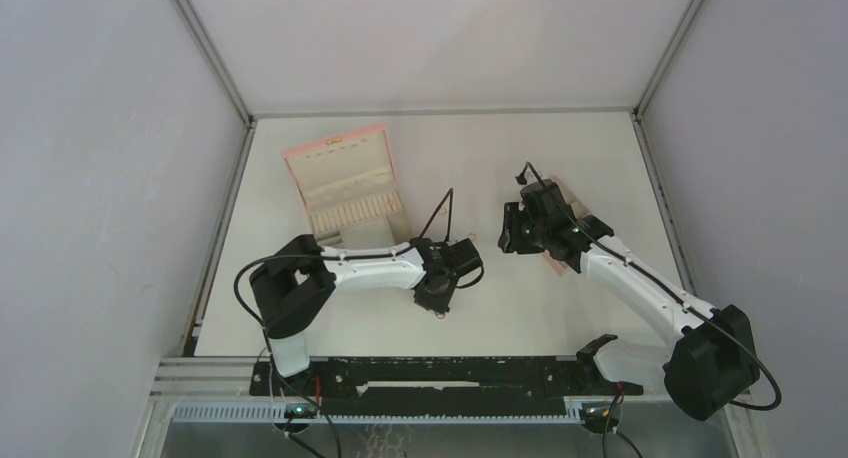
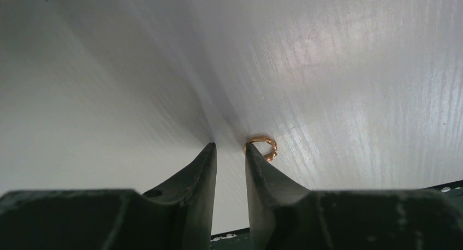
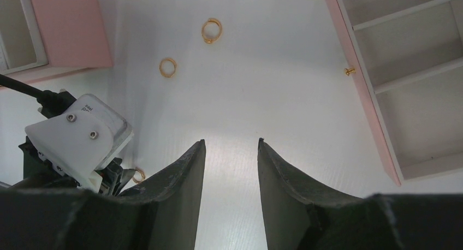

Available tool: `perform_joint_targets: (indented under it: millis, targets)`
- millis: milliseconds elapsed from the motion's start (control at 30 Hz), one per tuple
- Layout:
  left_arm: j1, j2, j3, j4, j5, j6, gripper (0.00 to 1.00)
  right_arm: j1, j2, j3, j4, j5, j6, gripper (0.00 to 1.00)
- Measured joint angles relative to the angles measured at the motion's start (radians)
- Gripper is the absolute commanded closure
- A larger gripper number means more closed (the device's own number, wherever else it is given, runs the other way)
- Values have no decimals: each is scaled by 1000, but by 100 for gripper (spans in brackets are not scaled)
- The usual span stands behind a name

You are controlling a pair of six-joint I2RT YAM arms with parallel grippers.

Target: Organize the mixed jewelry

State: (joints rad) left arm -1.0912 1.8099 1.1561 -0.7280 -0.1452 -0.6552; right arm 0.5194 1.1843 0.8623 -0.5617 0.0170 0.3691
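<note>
Across the middle of the overhead view we've got the white bench [image 1: 560,158], with a pink compartment box [image 1: 345,183] sitting toward its upper left. The left tool [image 2: 229,146] is right down at the bench, jaws only a sliver apart with nothing between them. One copper ring [image 2: 261,148] lies flat at the tip of the right-hand finger and looks like it's touching it. The right tool [image 3: 230,142] hangs above the bench, jaws roughly halfway apart, gripping nothing. Toward the top of its wrist view we see an upper ring [image 3: 211,29] and a lower ring [image 3: 168,67] on bare bench, near each other but apart.
</note>
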Motion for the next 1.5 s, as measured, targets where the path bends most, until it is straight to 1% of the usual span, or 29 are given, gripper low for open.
perform_joint_targets:
  millis: [133,267,433,633,967,1167,1300,1367,1433,1500]
  targets:
    - [-6,0,18,-25,-9,9,69,1,0,0,0,0,0,52]
    - [-10,-13,38,-31,-8,38,72,3,0,0,0,0,0,51]
    - [-39,-20,52,-24,35,64,72,5,0,0,0,2,0,52]
    - [-65,-14,52,-13,70,50,74,5,0,0,0,5,0,51]
    - [-67,30,52,5,35,0,75,5,0,0,0,5,0,51]
    - [-67,38,52,17,25,-2,76,5,0,0,0,5,0,52]
    - [-67,50,58,15,26,-2,80,5,0,0,0,5,0,51]
    - [-67,51,58,14,25,-2,88,5,0,0,0,6,0,52]
    - [-67,51,58,14,24,-3,99,4,0,0,-1,8,0,52]
    - [-67,53,61,12,25,-3,100,2,0,0,-2,8,0,52]
